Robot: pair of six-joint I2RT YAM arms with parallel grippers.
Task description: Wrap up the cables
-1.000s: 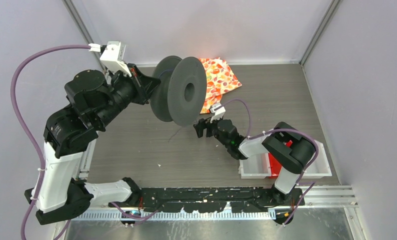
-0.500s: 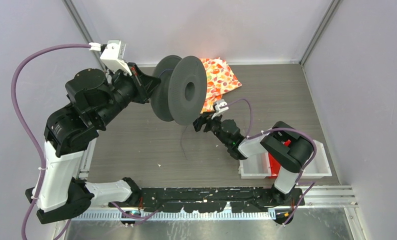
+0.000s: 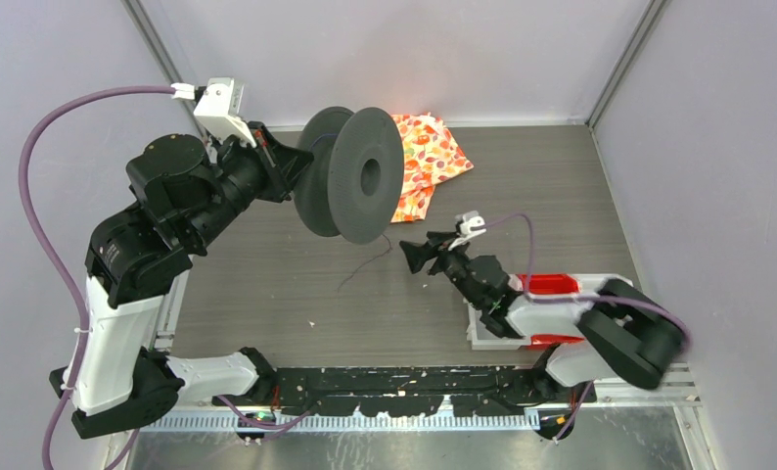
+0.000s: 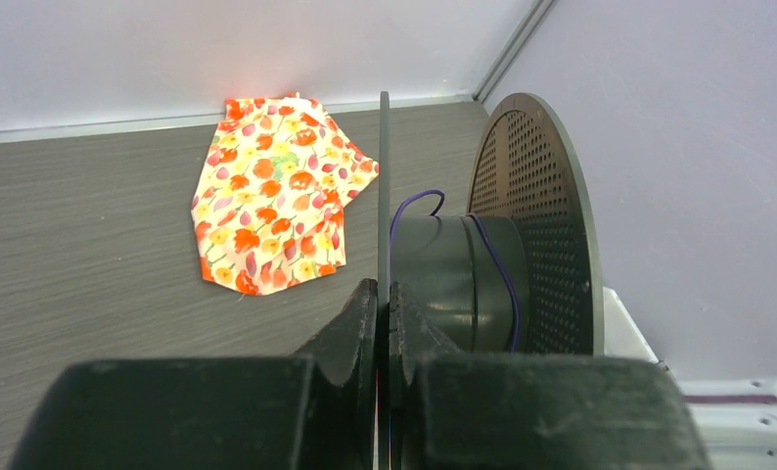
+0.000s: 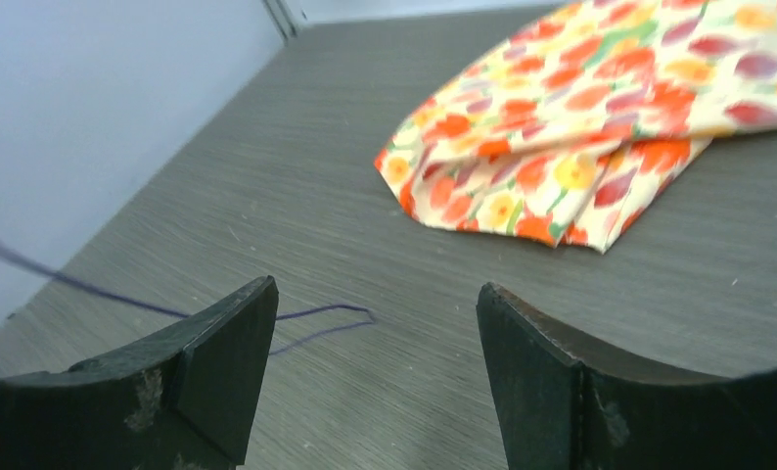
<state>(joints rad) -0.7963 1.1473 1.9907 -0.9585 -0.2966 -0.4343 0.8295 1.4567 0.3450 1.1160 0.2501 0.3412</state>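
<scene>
A dark grey spool (image 3: 350,176) is held up above the table by my left gripper (image 3: 292,171), which is shut on the spool's near flange (image 4: 384,196). The cable, a thin dark strand, runs round the hub (image 4: 503,279). Its loose end (image 3: 365,264) hangs from the spool's bottom and trails onto the table. My right gripper (image 3: 411,253) is open and empty, low over the table to the right of the strand. In the right wrist view the strand (image 5: 316,315) lies just ahead of the left finger (image 5: 223,362), apart from it.
A folded floral cloth (image 3: 429,157) lies at the back behind the spool and shows in the right wrist view (image 5: 600,127). A white bin (image 3: 482,335) with a red object (image 3: 551,285) sits at the near right under the right arm. Walls enclose three sides.
My right arm has swung its elbow out to the near right, and its gripper has drawn slightly away from the spool. The loose strand has shifted on the table. The left arm and spool are still.
</scene>
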